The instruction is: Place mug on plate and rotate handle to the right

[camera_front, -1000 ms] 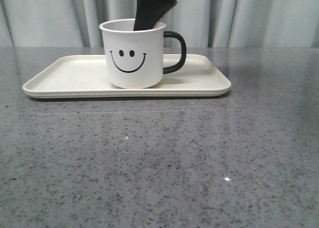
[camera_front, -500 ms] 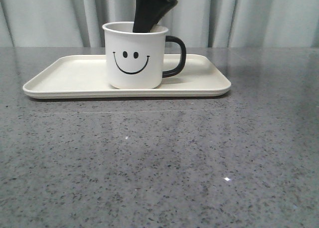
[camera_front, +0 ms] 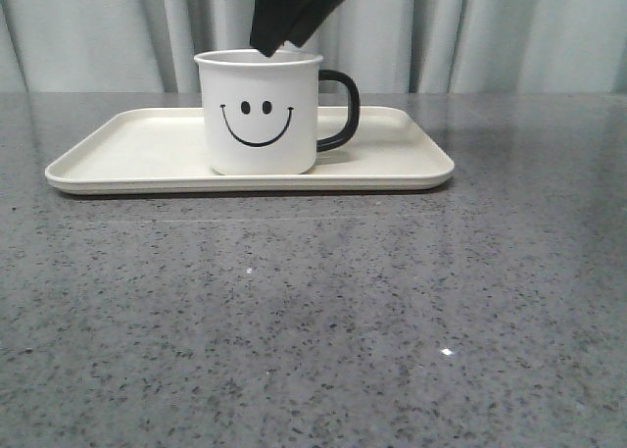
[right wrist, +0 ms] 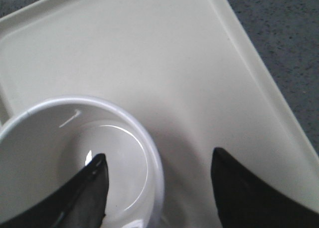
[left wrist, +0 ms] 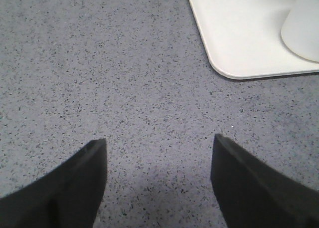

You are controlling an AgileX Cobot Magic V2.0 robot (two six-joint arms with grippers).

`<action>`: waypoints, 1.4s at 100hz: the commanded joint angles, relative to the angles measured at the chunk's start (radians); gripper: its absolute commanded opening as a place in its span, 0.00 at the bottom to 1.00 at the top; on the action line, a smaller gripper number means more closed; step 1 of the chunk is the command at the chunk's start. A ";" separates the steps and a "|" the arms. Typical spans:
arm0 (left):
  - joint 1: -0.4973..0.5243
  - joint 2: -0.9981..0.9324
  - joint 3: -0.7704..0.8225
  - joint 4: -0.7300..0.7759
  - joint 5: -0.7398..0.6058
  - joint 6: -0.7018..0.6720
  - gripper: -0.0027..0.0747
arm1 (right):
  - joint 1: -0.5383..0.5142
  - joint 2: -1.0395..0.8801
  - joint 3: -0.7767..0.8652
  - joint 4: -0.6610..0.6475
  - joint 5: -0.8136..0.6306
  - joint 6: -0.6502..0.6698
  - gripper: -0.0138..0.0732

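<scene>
The white mug (camera_front: 260,115) with its smiley face stands upright on the cream plate (camera_front: 127,149). Its black handle (camera_front: 340,110) points right in the front view. My right gripper (camera_front: 279,38) hangs just above the mug's rim, open. In the right wrist view one finger is over the mug's inside (right wrist: 60,138) and the other over the plate (right wrist: 149,63), and the gripper (right wrist: 157,160) holds nothing. My left gripper (left wrist: 159,143) is open and empty over the table, near a corner of the plate (left wrist: 239,33). An edge of the mug (left wrist: 304,23) shows there.
The grey speckled table (camera_front: 313,311) stretches in front of the plate. Grey curtains (camera_front: 509,31) hang behind it.
My right gripper has risen from inside the mug to just above its rim. The mug has shifted slightly left and now stands flat on the plate.
</scene>
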 commanded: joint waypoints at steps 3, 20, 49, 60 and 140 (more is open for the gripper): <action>-0.001 0.005 -0.025 -0.003 -0.073 -0.007 0.60 | -0.026 -0.124 -0.040 -0.016 -0.033 0.061 0.69; -0.001 0.005 -0.025 -0.003 -0.073 -0.007 0.60 | -0.077 -0.218 -0.039 -0.025 -0.035 0.129 0.69; -0.001 0.005 -0.025 -0.003 -0.073 -0.007 0.60 | -0.149 -0.417 0.085 -0.034 -0.071 0.158 0.69; -0.001 0.005 -0.025 -0.003 -0.073 -0.007 0.60 | -0.176 -0.516 0.233 -0.053 -0.128 0.158 0.69; -0.001 0.005 -0.025 -0.007 -0.073 -0.007 0.60 | -0.386 -1.433 1.363 -0.091 -0.450 0.222 0.68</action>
